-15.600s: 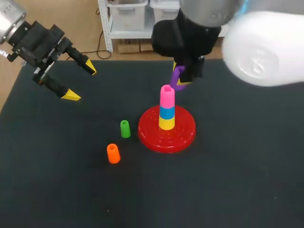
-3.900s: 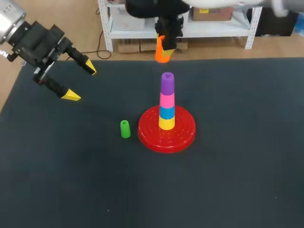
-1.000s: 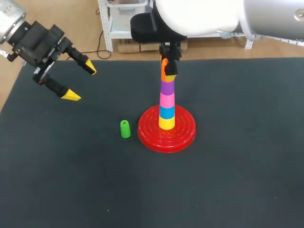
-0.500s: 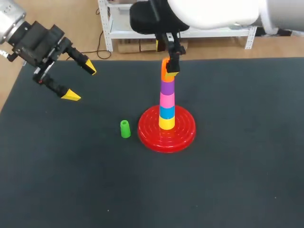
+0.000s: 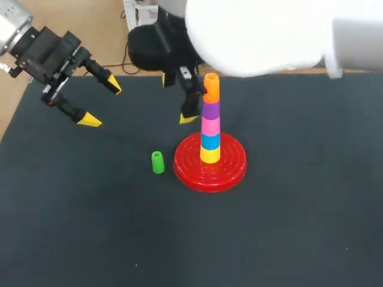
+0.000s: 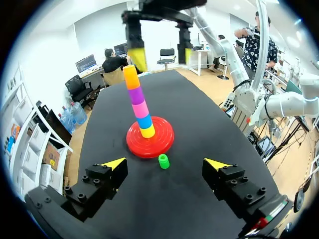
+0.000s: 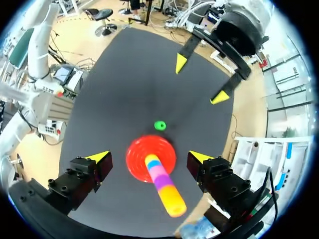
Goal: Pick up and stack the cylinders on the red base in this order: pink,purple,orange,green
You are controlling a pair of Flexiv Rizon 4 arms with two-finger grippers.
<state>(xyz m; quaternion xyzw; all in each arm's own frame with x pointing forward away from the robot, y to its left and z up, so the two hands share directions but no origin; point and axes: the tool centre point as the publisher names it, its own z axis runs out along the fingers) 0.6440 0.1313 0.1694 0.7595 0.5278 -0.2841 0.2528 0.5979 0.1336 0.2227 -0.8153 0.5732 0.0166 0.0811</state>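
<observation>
Black surface [image 5: 287, 239] bears a red round base [image 5: 230, 173] stacked up to an orange plastic cylinder [image 5: 211, 85], a green plastic cylinder [image 5: 157, 162] beside it. Right pincer [image 5: 176, 98] and left pincer [image 5: 102, 103] gape, released.

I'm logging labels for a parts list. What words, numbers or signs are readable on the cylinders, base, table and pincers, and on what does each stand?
None can be read.
The stacked cylinders, the green cylinder and the base: plain colours, no print.
The table: dark surface, no marks.
The left pincer and right pincer: no legible marks; anything there is too small to tell.
</observation>
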